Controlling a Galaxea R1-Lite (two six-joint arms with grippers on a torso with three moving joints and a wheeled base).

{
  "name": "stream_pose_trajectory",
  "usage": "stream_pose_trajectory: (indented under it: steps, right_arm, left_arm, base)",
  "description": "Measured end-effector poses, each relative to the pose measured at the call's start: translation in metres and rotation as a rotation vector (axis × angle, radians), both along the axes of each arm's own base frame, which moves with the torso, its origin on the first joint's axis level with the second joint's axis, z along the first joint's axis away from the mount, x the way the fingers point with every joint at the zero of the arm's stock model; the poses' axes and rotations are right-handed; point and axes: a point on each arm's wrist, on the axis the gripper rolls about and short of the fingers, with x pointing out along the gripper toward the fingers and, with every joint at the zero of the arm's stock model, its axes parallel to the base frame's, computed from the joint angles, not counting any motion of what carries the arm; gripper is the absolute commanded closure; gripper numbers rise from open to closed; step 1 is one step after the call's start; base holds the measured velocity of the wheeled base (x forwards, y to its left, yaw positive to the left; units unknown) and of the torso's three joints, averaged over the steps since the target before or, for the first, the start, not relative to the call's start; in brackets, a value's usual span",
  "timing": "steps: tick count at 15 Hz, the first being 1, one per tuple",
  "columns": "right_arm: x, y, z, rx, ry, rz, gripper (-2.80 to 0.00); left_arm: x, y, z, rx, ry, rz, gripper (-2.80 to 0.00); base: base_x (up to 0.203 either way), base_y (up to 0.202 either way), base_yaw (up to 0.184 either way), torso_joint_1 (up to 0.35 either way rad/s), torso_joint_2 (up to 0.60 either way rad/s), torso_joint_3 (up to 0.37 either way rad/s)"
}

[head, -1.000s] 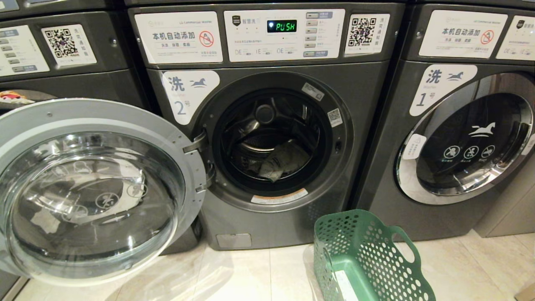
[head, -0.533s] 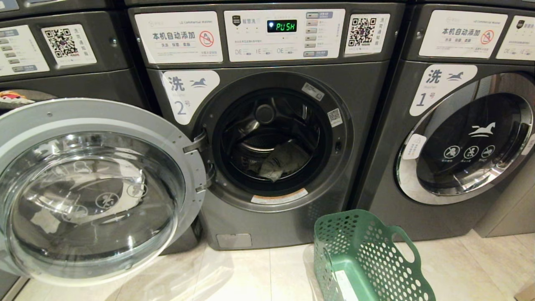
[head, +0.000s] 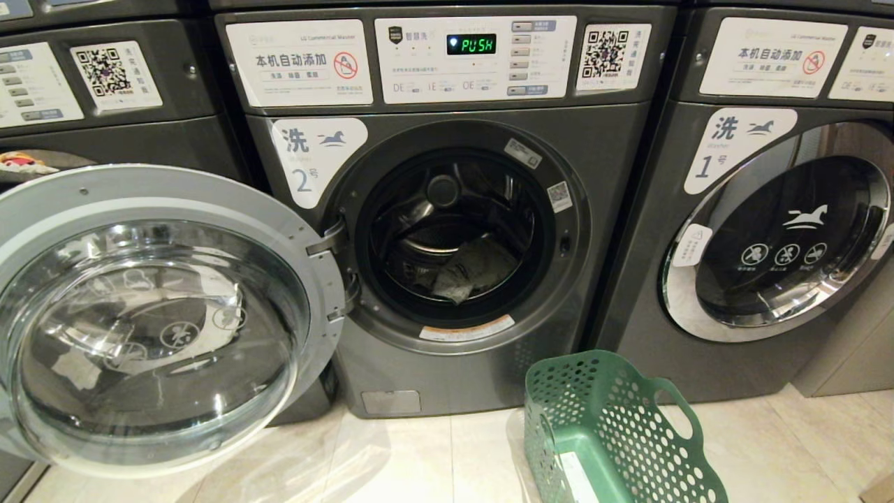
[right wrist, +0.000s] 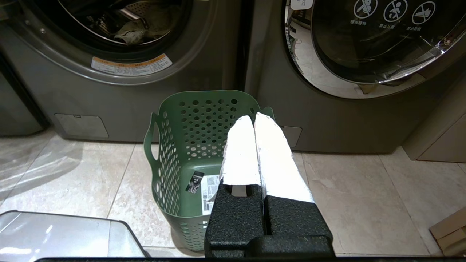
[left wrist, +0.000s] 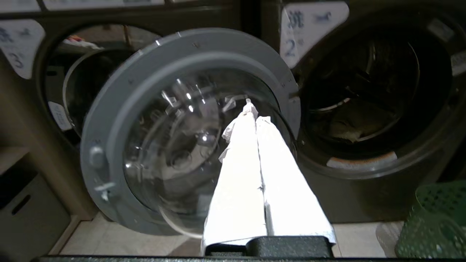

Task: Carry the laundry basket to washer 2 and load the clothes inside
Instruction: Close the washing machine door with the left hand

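Washer 2 (head: 614, 175) stands in the middle with its round glass door (head: 174, 188) swung wide open to the left. The clothes (head: 471, 272), a pale grey-green bundle, lie at the bottom of its drum. The green laundry basket (head: 614, 433) sits on the floor at the washer's right front corner, with a white sticker and a small dark card on its base. My left gripper (left wrist: 255, 112) is shut and empty, pointing at the open door's glass (left wrist: 174, 145). My right gripper (right wrist: 253, 118) is shut and empty above the laundry basket (right wrist: 182, 145). Neither arm shows in the head view.
Washer 1 (head: 782, 230) stands to the right with its door closed. Another machine, labelled 3 (left wrist: 22, 47), is behind the open door on the left. The floor is beige tile (head: 419, 454). A grey lid-like panel (right wrist: 58, 233) lies low at the left, and a cardboard edge (right wrist: 449, 233) at the right.
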Motion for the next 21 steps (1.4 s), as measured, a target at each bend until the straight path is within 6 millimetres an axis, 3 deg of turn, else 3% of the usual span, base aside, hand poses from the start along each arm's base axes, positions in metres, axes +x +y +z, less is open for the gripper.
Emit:
stream_pose_trajectory:
  steps: [3, 4, 6, 9, 12, 15, 21]
  right_arm:
    - [0.000, 0.000, 0.000, 0.001, 0.000, 0.000, 0.00]
    - [0.000, 0.000, 0.000, 0.005, 0.000, -0.002, 0.00]
    - [0.000, 0.000, 0.000, 0.000, 0.000, 0.000, 0.00]
    - [0.000, 0.000, 0.000, 0.010, 0.001, -0.002, 0.00]
    - [0.000, 0.000, 0.000, 0.022, 0.001, -0.017, 0.00]
    - [0.000, 0.000, 0.000, 0.027, 0.001, -0.019, 0.00]
    - [0.000, 0.000, 0.000, 0.023, 0.001, -0.020, 0.00]
  left_arm:
    - [0.060, 0.001, 0.108, -0.034, -0.023, 0.051, 0.00]
    - [0.086, 0.001, 0.135, -0.055, -0.027, 0.059, 0.00]
    - [0.133, 0.002, 0.168, -0.129, -0.007, 0.064, 0.00]
    - [0.185, 0.003, 0.175, -0.295, 0.118, 0.019, 0.00]
    - [0.213, 0.006, 0.166, -0.349, 0.206, 0.004, 0.00]
    - [0.220, 0.006, 0.162, -0.342, 0.236, 0.008, 0.00]
    - [0.214, 0.006, 0.161, -0.343, 0.260, 0.002, 0.00]
  base:
    - [0.000, 0.000, 0.000, 0.000, 0.00, 0.000]
    - [0.000, 0.000, 0.000, 0.000, 0.00, 0.000]
    - [0.000, 0.000, 0.000, 0.000, 0.00, 0.000]
    - [0.000, 0.000, 0.000, 0.000, 0.00, -0.016]
    - [0.000, 0.000, 0.000, 0.000, 0.00, 0.000]
    - [0.000, 0.000, 0.000, 0.000, 0.00, 0.000]
    - [0.000, 0.000, 0.000, 0.000, 0.00, 0.000]
